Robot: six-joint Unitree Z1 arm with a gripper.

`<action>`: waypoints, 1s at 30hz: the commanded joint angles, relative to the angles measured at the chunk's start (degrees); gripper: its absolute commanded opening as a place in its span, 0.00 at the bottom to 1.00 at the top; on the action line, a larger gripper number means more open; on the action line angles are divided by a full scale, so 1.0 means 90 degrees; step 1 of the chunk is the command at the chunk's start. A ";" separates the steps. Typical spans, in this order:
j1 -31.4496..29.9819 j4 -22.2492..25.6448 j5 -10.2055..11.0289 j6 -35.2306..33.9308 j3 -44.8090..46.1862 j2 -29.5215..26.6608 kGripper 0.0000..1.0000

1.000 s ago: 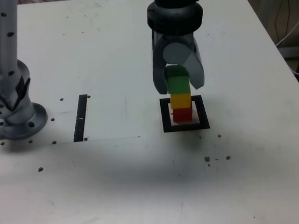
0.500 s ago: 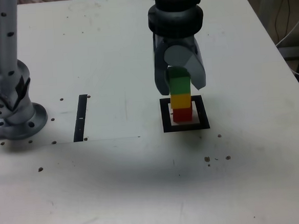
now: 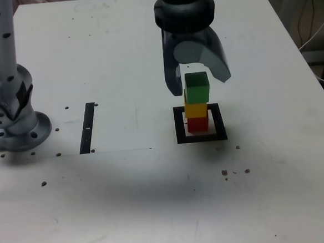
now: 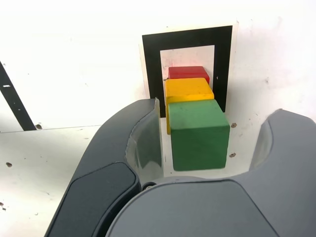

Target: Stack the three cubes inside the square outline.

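With our gripper [image 3: 199,74] wide open and empty, three cubes stand stacked.
We judge the green cube [image 3: 197,88] light, rigid; grip its flat sides.

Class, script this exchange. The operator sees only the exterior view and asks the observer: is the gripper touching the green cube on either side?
Observer: No. In the wrist view the gripper is open, and pale table shows between each finger and the green cube.
Operator: Does the stack stand inside the square outline?
Observer: Yes. Seen from above, the red cube sits on the pale centre, touching no part of the square outline.
Operator: Is anything on the top cube?
Observer: No, its top face is bare, and the yellow cube lies straight beneath it.
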 commanded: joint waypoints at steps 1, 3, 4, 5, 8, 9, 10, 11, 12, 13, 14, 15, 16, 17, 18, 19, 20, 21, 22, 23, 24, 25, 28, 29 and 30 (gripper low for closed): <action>-0.0016 0.0037 0.0009 -0.0013 0.0014 -0.0242 0.99; -0.0036 0.0061 0.0006 -0.0013 0.0054 -0.0487 0.99; -0.0053 0.0067 0.0004 -0.0013 0.0082 -0.0628 0.99; -0.0080 0.0069 -0.0002 -0.0013 0.0130 -0.0828 0.99; -0.0151 0.0083 -0.0019 -0.0013 0.0282 -0.1302 0.99; -0.0167 0.0101 -0.0028 -0.0013 0.0356 -0.1461 0.99; -0.0178 0.0138 -0.0040 -0.0012 0.0437 -0.1614 0.99; -0.0185 0.0198 -0.0055 -0.0009 0.0522 -0.1755 0.99; -0.0190 0.0285 -0.0075 -0.0004 0.0609 -0.1877 0.99; -0.0193 0.0391 -0.0105 0.0008 0.0702 -0.1976 0.99; -0.0193 0.0507 -0.0151 0.0031 0.0803 -0.2049 0.99; -0.0193 0.0617 -0.0205 0.0064 0.0915 -0.2100 0.99; -0.0194 0.0715 -0.0260 0.0107 0.1043 -0.2133 0.99; -0.0199 0.0794 -0.0318 0.0157 0.1190 -0.2152 0.99; -0.0206 0.0848 -0.0381 0.0214 0.1357 -0.2162 0.99; -0.0216 0.0876 -0.0442 0.0279 0.1536 -0.2169 0.99; -0.0227 0.0886 -0.0489 0.0338 0.1719 -0.2178 0.99; -0.0239 0.0889 -0.0519 0.0389 0.1902 -0.2194 0.99; -0.0251 0.0891 -0.0534 0.0431 0.2073 -0.2214 0.99; -0.0260 0.0894 -0.0535 0.0464 0.2226 -0.2238 1.00; -0.0268 0.0897 -0.0507 0.0495 0.2398 -0.2275 1.00; -0.0270 0.0897 -0.0463 0.0506 0.2507 -0.2306 1.00; -0.0271 0.0854 -0.0308 0.0496 0.2793 -0.2375 1.00; -0.0271 0.0809 -0.0266 0.0484 0.2889 -0.2387 1.00; -0.0271 0.0748 -0.0234 0.0470 0.2986 -0.2394 1.00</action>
